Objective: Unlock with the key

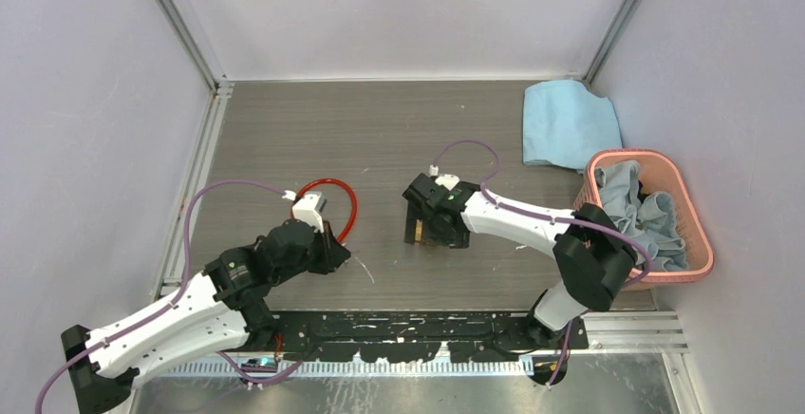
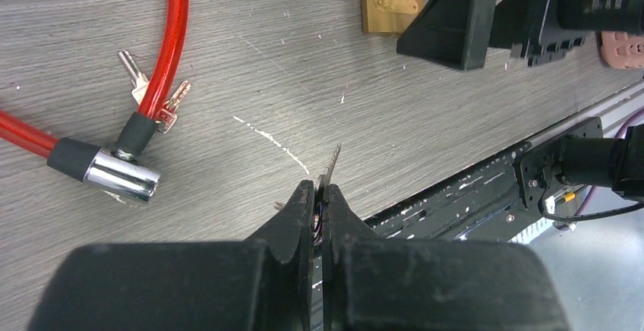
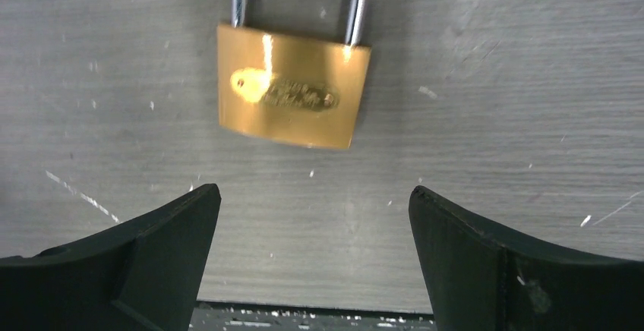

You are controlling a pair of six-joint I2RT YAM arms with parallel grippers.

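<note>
Far left on the grey surface (image 2: 266, 65) is the red cable lock (image 2: 176, 35), looped round, with its shiny metal end (image 2: 121, 175) lying flat. A couple of small loose keys (image 2: 137, 73) sit right up against the cable, partly tucked under it.

Just in front of that loop is the left gripper (image 2: 319, 187). Its fingers (image 2: 292, 217) are squeezed together with basically no gap, and the key (image 2: 333, 164) is pinched between them. The thin silvery blade pokes out past the tips, seen edge-on and angled up towards the far side. There's a bit more metal jammed deeper between the fingers, but it's too dark in there to tell what it is. The blade tip doesn't touch the surface.

Further right is the brass padlock (image 3: 292, 96), lying flat, well apart from the key. The top of its steel shackle runs out of the right wrist view, so I can't tell if it's locked.

The right gripper (image 3: 314, 194) hangs over it with its fingers (image 3: 167, 232) spread as wide as they go, holding nothing. The padlock lies just past the tips, lined up with the gap, and neither finger touches it.

Over on the right, a folded blue cloth (image 1: 565, 124) sits by the back wall. A pink basket (image 1: 627, 155) full of grey cloth is next to it.
</note>
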